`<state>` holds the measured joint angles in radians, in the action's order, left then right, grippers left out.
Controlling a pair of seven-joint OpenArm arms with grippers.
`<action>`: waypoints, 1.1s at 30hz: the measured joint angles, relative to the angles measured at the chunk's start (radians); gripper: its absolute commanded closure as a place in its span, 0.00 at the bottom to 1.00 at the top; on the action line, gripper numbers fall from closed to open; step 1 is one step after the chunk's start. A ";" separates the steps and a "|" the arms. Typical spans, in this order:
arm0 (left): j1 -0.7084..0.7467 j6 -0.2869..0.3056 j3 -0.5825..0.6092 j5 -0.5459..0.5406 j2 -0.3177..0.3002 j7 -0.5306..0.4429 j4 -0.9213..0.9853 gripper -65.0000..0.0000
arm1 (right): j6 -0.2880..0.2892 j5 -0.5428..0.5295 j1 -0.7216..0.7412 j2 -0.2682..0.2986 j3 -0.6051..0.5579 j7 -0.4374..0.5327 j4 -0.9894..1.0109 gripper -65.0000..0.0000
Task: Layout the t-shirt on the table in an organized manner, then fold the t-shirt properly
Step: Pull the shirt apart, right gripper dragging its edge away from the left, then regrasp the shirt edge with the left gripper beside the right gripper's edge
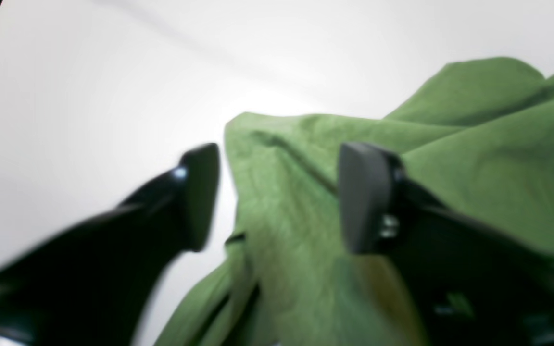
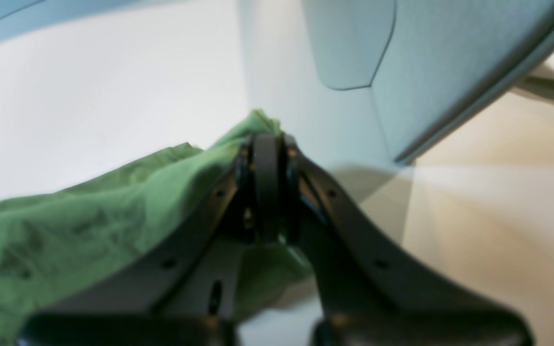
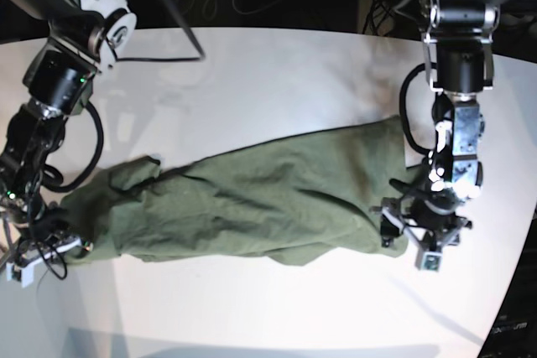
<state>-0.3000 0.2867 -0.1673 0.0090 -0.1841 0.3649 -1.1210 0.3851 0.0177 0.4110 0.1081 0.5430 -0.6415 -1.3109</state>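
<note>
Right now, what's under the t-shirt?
The t-shirt lies stretched and wrinkled on the white table; bare tabletop shows all around it. Whatever lies beneath the cloth is hidden. The right gripper pinches one end; the left gripper stands open.

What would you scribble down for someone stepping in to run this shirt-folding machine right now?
Left gripper: open, jaws apart over one end of the t-shirt, gripping nothing.
Right gripper: shut on the shirt's other end.
T-shirt: stretched in a long, wrinkled band across the table, bunched at the right gripper's end.
Done: shirt pulled out lengthwise.
Left: spread it flat, smooth the creases, then fold.
</note>
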 measured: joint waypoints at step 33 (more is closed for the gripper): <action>0.344 -0.001 -0.238 -0.015 0.235 -0.064 -0.050 1.00 | 0.000 -0.007 -0.151 0.037 0.000 0.007 -0.006 0.37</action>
<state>0.0437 0.2855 -0.4053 -0.0059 0.0509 0.3008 -1.1713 0.3855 0.0109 0.2604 0.1448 0.5426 -0.6346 -1.3170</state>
